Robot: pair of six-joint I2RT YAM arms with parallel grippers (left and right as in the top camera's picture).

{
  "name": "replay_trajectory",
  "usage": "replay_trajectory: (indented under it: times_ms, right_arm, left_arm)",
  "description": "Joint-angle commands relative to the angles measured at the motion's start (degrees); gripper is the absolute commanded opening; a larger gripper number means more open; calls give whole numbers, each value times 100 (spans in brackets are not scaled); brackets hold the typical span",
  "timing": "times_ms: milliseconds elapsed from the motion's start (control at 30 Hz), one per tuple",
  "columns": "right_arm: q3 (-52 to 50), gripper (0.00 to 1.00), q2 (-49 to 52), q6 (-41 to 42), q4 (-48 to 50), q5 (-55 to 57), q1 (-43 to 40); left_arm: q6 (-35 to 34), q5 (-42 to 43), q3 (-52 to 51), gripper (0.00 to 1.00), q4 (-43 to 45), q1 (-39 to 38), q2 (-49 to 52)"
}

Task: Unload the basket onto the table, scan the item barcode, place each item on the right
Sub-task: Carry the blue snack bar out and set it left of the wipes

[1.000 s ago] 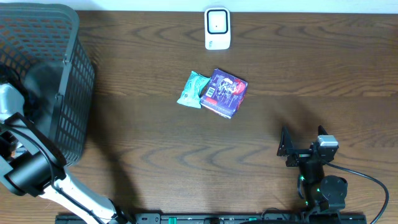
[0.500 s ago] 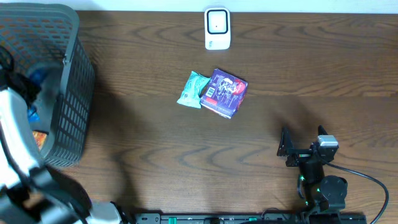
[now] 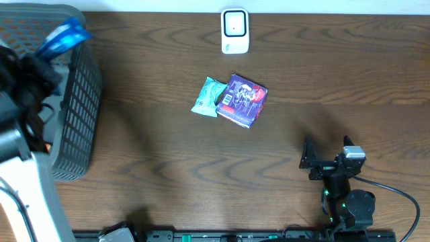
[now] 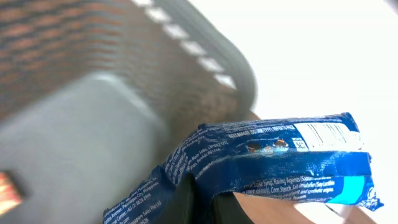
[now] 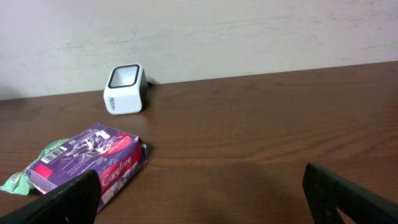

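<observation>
My left gripper is shut on a blue snack packet and holds it above the rim of the dark mesh basket at the far left. In the left wrist view the dark fingers pinch the packet's lower edge, and a white barcode panel shows at its top right. The white scanner stands at the back centre, its window facing up and forward. My right gripper rests open near the front right with nothing between its fingers.
A purple Carefree box and a green packet lie side by side mid-table, in front of the scanner. The right wrist view shows the box and green packet at its left. An orange item lies inside the basket.
The left arm has risen out of the basket with the blue packet, which now shows above the basket's right rim. The right arm has not moved.
</observation>
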Motion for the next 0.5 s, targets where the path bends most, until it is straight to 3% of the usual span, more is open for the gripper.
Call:
replay_trajectory:
  times_ms: [0,200,400,467]
  right_arm:
    - [-17,99,-35,-55,-7,-13,-24]
    - [-17,99,-35,-55,-7,-13,-24]
    - [-17,99,-35,-57,-9,-13,-24]
    - [-17,99,-35,-55,-7,-13,-24]
  left_arm:
    - [-850,424,63,7,50,-599,-326]
    - [-1510,146,61,8,4,-1963,-162]
    - [-2033,-1058,61,7,-31,-3182,844]
    - [-2411,-1805,61,7,-4,-3587,1569]
